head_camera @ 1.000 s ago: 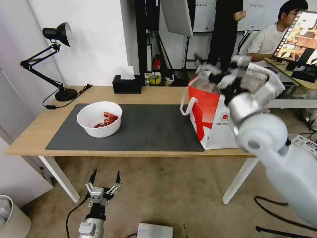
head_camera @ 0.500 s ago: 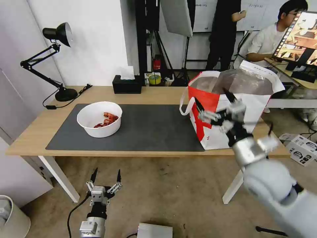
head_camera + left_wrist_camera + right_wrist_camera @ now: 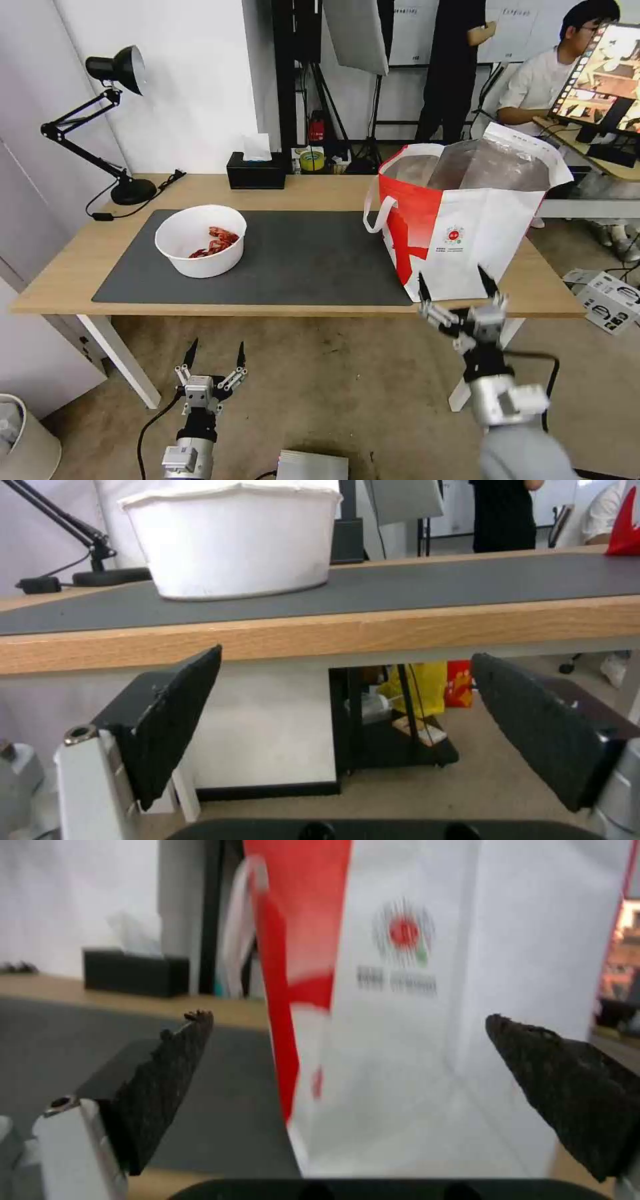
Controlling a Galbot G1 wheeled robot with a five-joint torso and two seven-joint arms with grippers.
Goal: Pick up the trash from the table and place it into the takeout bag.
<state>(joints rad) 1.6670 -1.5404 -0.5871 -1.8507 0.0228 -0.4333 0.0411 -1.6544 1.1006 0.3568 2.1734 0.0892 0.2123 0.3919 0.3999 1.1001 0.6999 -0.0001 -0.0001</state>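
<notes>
A: Start big — the table (image 3: 300,190) is a long light-wood top with a dark mat (image 3: 300,257) over most of it. Where does the rubbish sit?

B: The only piece I can see is the white bowl (image 3: 201,240) on the left part of the mat, with red shell scraps lying in the bottom. The takeout bag (image 3: 467,227) stands at the table's right end, mouth gaping, foil lining showing.

A: How would the bowl handle?

B: My guess is light and fairly stiff, thin-walled and smooth, so it could slip or tip and spill the shells. The rim looks like the place to pinch, one finger inside and one outside, kept level.

A: And the grippers?

B: The left gripper (image 3: 212,363) hangs below the table edge, in front of the bowl, fingers spread wide, holding nothing. The right gripper (image 3: 459,292) sits just in front of the bag's lower face — also wide open and empty.

A: Anything in the way?

B: The table edge is between the left gripper and the bowl. A black tissue box (image 3: 256,171) and a desk lamp (image 3: 110,120) stand at the back, well apart from the bowl. The bag's loop handle (image 3: 377,213) droops on the mat side.
</notes>
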